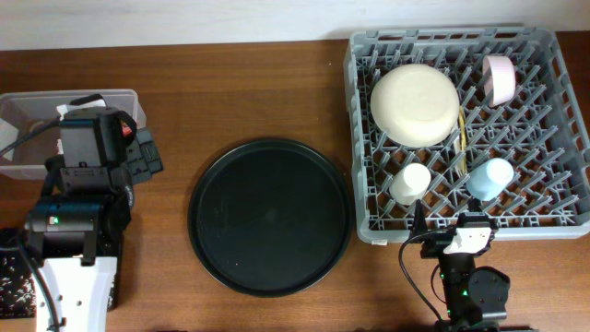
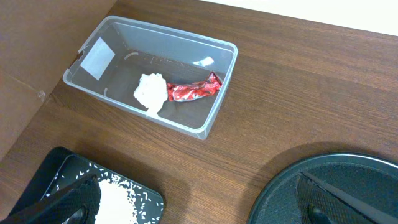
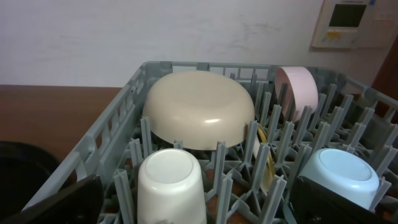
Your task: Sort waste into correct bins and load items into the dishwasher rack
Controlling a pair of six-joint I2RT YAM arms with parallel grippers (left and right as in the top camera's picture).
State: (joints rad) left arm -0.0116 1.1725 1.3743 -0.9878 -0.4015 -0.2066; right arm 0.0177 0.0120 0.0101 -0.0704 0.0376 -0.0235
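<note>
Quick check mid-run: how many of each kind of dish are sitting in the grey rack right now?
Bowls: 2 (cream bowl, pink bowl)
Cups: 2 (white cup, light blue cup)
Forks: 1 (yellow-handled fork)
Total: 5 in the dishwasher rack

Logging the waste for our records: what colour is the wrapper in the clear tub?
The wrapper is red, shown best in the left wrist view.

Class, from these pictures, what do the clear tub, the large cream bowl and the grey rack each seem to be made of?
Clear tub: thin transparent plastic, glossy; the table shows through its walls. Cream bowl: probably melamine or glazed ceramic, smooth with a soft highlight. Grey rack: moulded matte plastic, with ribbed pegs.
</note>
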